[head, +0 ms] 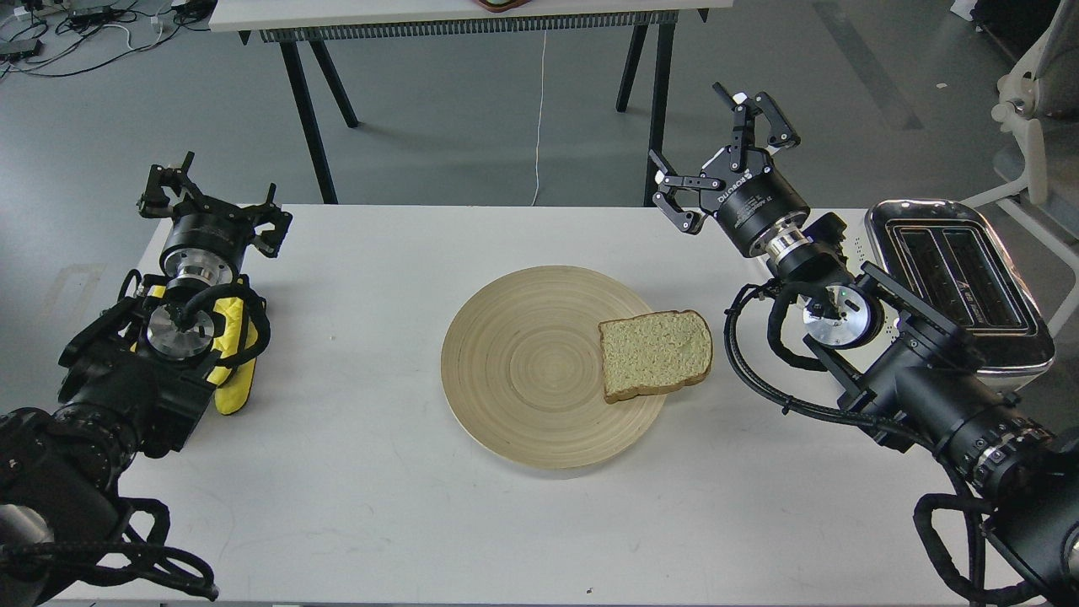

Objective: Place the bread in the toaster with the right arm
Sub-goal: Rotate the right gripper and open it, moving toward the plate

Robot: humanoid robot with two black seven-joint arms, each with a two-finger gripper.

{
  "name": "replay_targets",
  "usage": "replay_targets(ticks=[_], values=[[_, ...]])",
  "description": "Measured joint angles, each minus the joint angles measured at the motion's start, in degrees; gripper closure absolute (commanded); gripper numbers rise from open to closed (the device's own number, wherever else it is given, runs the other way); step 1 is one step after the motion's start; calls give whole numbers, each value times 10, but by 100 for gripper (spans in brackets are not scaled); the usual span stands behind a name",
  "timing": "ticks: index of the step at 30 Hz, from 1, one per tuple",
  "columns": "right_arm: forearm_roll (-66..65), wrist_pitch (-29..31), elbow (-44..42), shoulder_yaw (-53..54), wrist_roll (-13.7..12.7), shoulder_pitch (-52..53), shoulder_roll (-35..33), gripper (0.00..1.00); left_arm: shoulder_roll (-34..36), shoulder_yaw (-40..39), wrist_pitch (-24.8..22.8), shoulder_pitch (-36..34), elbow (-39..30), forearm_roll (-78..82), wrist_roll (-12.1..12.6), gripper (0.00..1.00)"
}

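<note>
A slice of pale speckled bread (656,354) with a brown crust lies flat on the right edge of a round wooden plate (523,362), partly overhanging it. The cream toaster (961,270) with a chrome top and two empty slots stands at the table's right side, partly behind my right arm. My right gripper (725,160) is open and empty, raised above the table's far edge, up and right of the bread. My left gripper (211,198) is open and empty at the far left.
A yellow cloth (236,379) lies by my left arm. The white table (362,472) carries everything. Another table with black legs (308,101) stands behind, with a white cord (539,118) hanging down. A white chair (1033,126) is at the far right.
</note>
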Motion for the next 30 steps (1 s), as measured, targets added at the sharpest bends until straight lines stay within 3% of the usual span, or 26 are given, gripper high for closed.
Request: replay_targets(ticks=[10, 19, 30], values=[[-134, -74, 5, -1, 0, 0, 0, 1, 0, 0, 0, 0, 0, 0, 0, 0], [-191, -197, 48, -83, 2, -5, -36, 1, 0, 0, 0, 0, 0, 0, 0, 0], [-194, -206, 125, -170, 2, -5, -109, 1, 0, 0, 0, 0, 0, 0, 0, 0]])
